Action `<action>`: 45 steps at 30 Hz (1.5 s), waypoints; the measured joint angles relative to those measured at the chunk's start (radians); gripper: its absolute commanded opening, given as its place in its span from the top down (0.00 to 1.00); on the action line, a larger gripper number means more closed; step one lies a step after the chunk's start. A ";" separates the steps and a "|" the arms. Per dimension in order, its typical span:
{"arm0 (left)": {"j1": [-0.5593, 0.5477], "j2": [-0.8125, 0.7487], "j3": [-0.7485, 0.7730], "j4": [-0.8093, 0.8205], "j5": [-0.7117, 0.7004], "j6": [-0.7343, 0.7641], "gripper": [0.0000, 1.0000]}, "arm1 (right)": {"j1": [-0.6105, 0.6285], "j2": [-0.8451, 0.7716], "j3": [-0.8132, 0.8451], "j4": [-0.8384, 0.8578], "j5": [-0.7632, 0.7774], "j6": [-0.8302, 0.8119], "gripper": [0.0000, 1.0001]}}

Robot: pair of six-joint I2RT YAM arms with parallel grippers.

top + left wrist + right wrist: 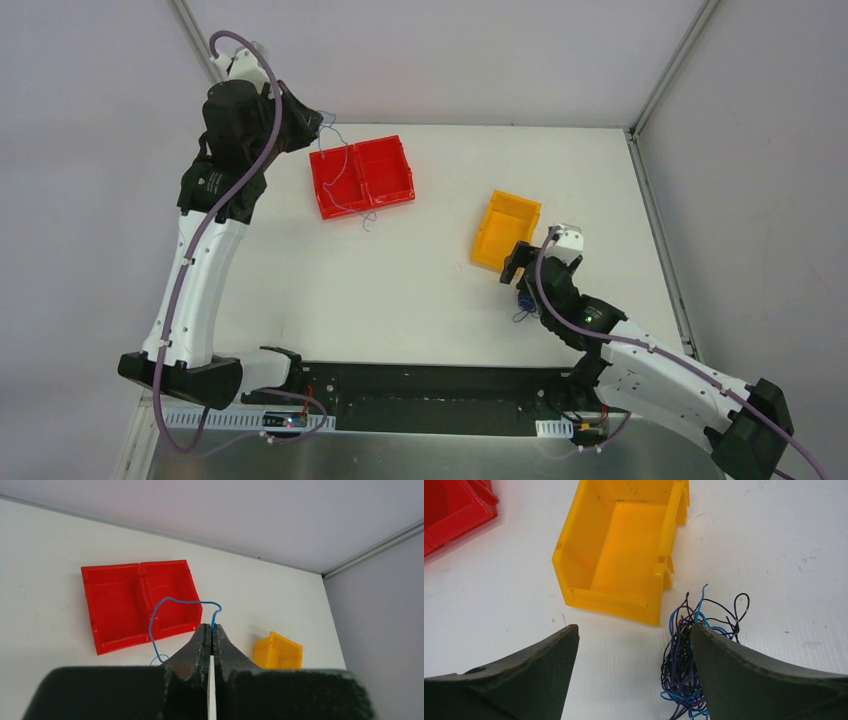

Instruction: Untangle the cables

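A single thin blue cable [170, 599] is pinched at its end in my shut left gripper [212, 628], raised at the far left [322, 124]. It arcs and hangs down across the red bin [117, 605], its tail curling on the table [367, 220]. The other cables form a knotted bundle [680, 652] of blue, purple and black wire lying on the table beside the yellow bin [624, 555]. My right gripper [634, 628] stands open low over the table. The bundle [522, 306] lies against its right finger [744, 665], partly hidden behind it.
The two-compartment red bin [398, 194] stands at the back left. The yellow bin [505, 230] sits right of centre, just ahead of the right gripper [520, 272]. Enclosure walls border the table behind and on the right.
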 measured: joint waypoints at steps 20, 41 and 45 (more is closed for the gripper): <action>0.013 0.221 0.278 0.002 -0.116 0.055 1.00 | -0.011 0.021 0.022 0.021 -0.014 -0.034 0.14; 0.067 0.335 0.234 0.026 -0.175 0.058 1.00 | -0.015 -0.007 0.022 0.012 -0.017 -0.037 0.14; 0.072 0.345 0.234 0.051 -0.193 0.061 1.00 | -0.017 -0.006 0.022 0.012 -0.017 -0.037 0.14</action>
